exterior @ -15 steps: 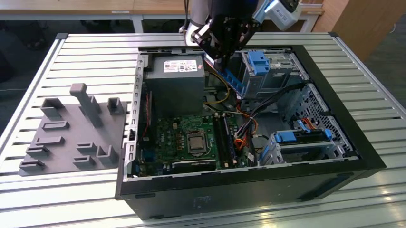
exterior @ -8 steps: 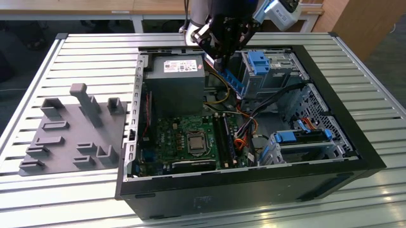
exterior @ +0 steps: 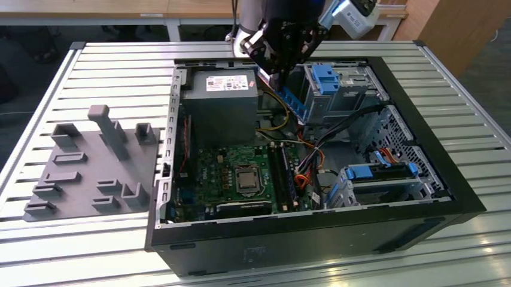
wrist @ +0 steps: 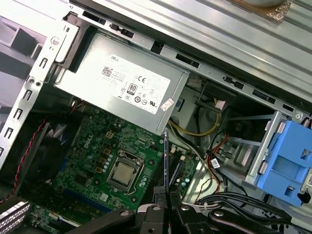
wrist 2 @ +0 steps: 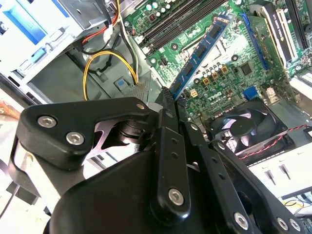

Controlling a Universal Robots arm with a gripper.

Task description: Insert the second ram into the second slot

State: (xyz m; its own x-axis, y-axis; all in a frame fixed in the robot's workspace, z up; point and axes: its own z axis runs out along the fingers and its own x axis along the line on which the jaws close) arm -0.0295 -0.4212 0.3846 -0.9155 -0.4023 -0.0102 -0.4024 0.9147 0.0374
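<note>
The second ram point(exterior: 292, 101) is a thin blue stick hanging over the open computer case point(exterior: 200, 239), above the motherboard's far end. My gripper point(exterior: 276, 79) is shut on its upper end. In the second wrist view the ram point(wrist 2: 200, 53) reaches out from the gripper point(wrist 2: 168, 96) over the green motherboard point(wrist 2: 229, 73), beside the long black memory slots point(wrist 2: 175, 19). The first wrist view has the ram point(wrist: 165, 161) edge-on, rising from the gripper point(wrist: 165, 197), with the slots point(wrist: 174, 170) just beyond it. The ram is clear of the slots point(exterior: 283, 173).
Inside the case, a grey power supply point(exterior: 219, 101) stands beside the gripper. Blue drive-bay clips point(exterior: 324, 78) point(exterior: 371, 173) and loose cables point(exterior: 315, 158) fill the exterior view's right. The processor socket point(exterior: 243, 179) lies next to the slots. A grey fixture plate point(exterior: 88, 167) rests on the slatted table.
</note>
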